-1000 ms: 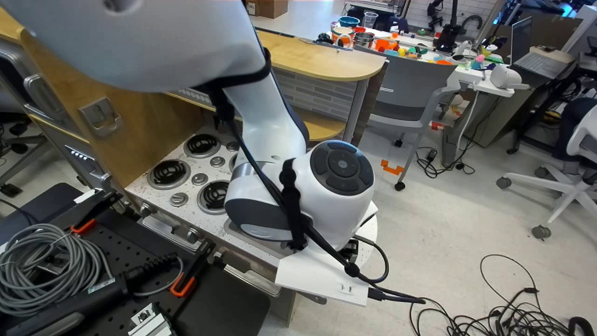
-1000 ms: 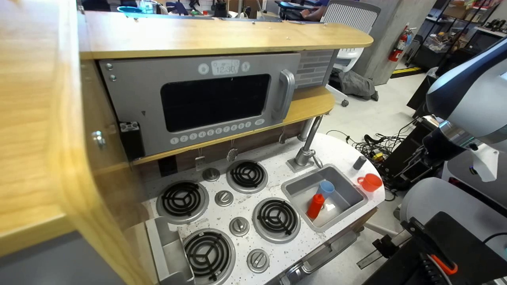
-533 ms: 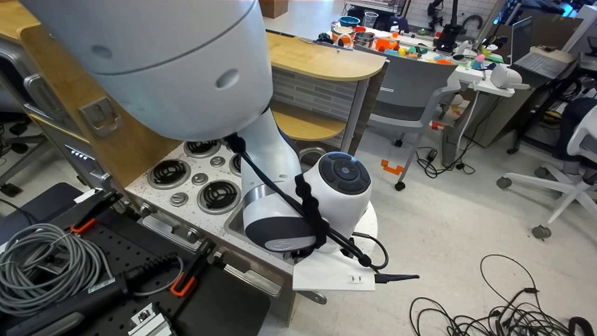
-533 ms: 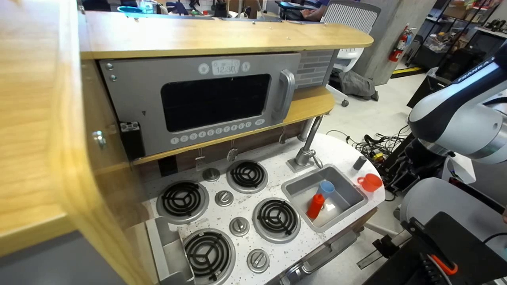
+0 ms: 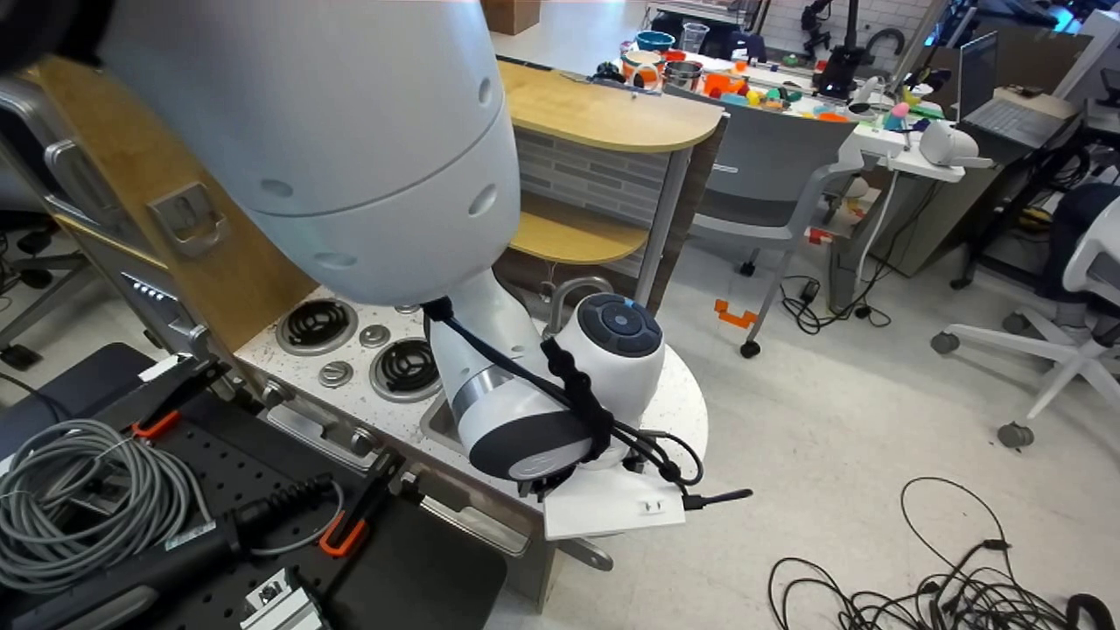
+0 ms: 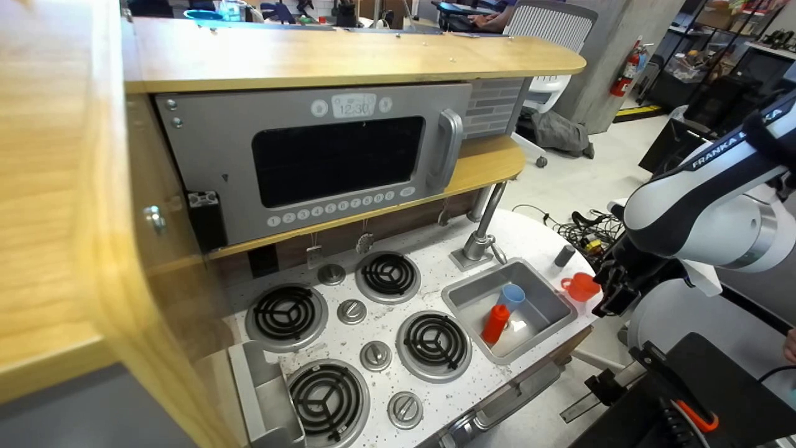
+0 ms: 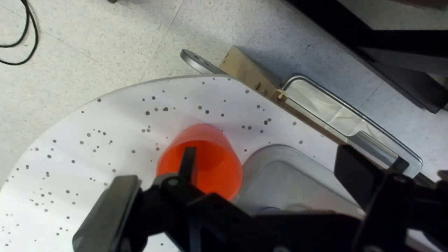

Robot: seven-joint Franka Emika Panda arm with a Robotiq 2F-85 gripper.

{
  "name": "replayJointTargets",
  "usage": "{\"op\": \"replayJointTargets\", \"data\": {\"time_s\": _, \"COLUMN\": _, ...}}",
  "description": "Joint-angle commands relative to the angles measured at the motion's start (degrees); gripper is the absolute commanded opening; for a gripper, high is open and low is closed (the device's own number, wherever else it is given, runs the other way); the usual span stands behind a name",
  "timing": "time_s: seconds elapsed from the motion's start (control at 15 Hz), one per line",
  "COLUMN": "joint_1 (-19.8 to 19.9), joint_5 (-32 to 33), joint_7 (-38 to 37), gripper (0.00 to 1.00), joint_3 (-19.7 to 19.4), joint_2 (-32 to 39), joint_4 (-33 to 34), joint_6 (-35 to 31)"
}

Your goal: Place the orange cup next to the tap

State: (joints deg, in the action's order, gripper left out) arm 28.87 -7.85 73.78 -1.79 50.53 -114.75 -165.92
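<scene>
The orange cup (image 6: 582, 287) stands upright on the white countertop to the right of the sink, its handle toward the sink. It also shows in the wrist view (image 7: 217, 171), seen from above into its mouth. The silver tap (image 6: 482, 239) rises behind the sink; its arched spout also shows in an exterior view (image 5: 584, 283). My gripper (image 7: 267, 164) is open and empty, above the counter's edge. In the wrist view one finger (image 7: 188, 161) overlaps the cup's mouth; I cannot tell whether it touches. The other finger (image 7: 353, 175) is beyond the sink corner.
The grey sink (image 6: 457, 292) holds a blue cup (image 6: 512, 295) and a red bottle (image 6: 495, 325). A dark grey cylinder (image 6: 564, 256) stands behind the orange cup. Stove burners (image 6: 434, 344) lie left of the sink. A wooden shelf (image 6: 491, 163) overhangs the tap.
My arm has moved in from the right, bringing the gripper close to the orange cup's right side. The cup, tap and sink have not moved.
</scene>
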Motion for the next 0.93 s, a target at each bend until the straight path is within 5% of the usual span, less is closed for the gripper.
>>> {"op": "replayJointTargets", "data": {"time_s": 0.0, "joint_1": 0.2, "joint_5": 5.2, "joint_7": -2.6, "gripper": 1.00, "joint_3": -0.2, "joint_2": 2.2, "joint_4": 2.6, "joint_6": 1.0}}
{"op": "replayJointTargets", "data": {"time_s": 0.2, "joint_1": -0.4, "joint_5": 7.7, "joint_7": -4.0, "gripper": 0.90, "joint_3": -0.5, "joint_2": 3.0, "joint_4": 3.0, "joint_6": 1.1}}
{"op": "replayJointTargets", "data": {"time_s": 0.27, "joint_1": -0.5, "joint_5": 8.4, "joint_7": -4.5, "gripper": 0.70, "joint_3": -0.5, "joint_2": 3.2, "joint_4": 3.1, "joint_6": 1.0}}
{"op": "replayJointTargets", "data": {"time_s": 0.47, "joint_1": -1.3, "joint_5": 10.1, "joint_7": -5.9, "gripper": 0.58, "joint_3": -0.7, "joint_2": 3.6, "joint_4": 3.0, "joint_6": 0.7}}
{"op": "replayJointTargets", "data": {"time_s": 0.87, "joint_1": -0.7, "joint_5": 9.8, "joint_7": -10.4, "gripper": 0.10, "joint_3": 0.3, "joint_2": 0.5, "joint_4": 0.1, "joint_6": -1.7}}
